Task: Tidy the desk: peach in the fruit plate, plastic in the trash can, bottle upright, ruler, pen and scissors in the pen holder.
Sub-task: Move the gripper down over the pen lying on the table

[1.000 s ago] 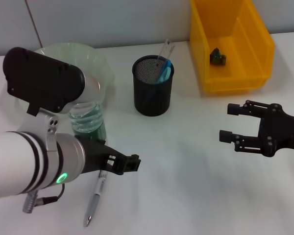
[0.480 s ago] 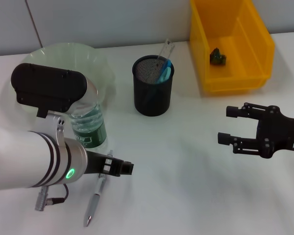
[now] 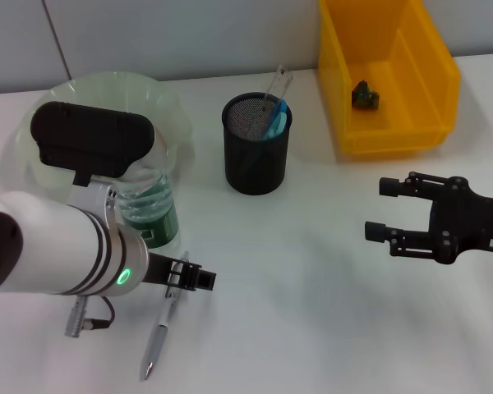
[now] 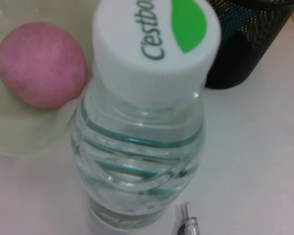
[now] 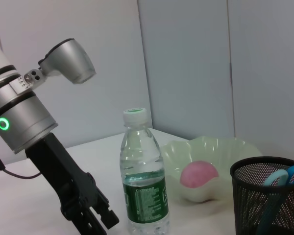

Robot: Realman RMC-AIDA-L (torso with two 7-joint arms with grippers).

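The clear bottle (image 3: 150, 215) stands upright beside the pale green fruit plate (image 3: 171, 105), its white cap (image 4: 157, 49) right under my left wrist. The pink peach (image 4: 41, 63) lies in the plate. A silver pen (image 3: 161, 332) lies on the table. My left gripper (image 3: 199, 277) hovers open over the pen's upper end, holding nothing. The black mesh pen holder (image 3: 256, 148) holds a clear ruler (image 3: 278, 85) and blue-handled scissors (image 3: 277, 117). A dark crumpled bit of plastic (image 3: 365, 94) sits in the yellow trash can (image 3: 390, 135). My right gripper (image 3: 378, 208) is open and empty at the right.
My bulky left forearm (image 3: 57, 254) covers the near left of the table and part of the plate. A cable connector (image 3: 76, 318) hangs below it. White tabletop lies between the pen holder and the right gripper.
My left arm has come down and turned. Its gripper has slid left and down, closer over the pen. The bottle, the pen and the right gripper have stayed put.
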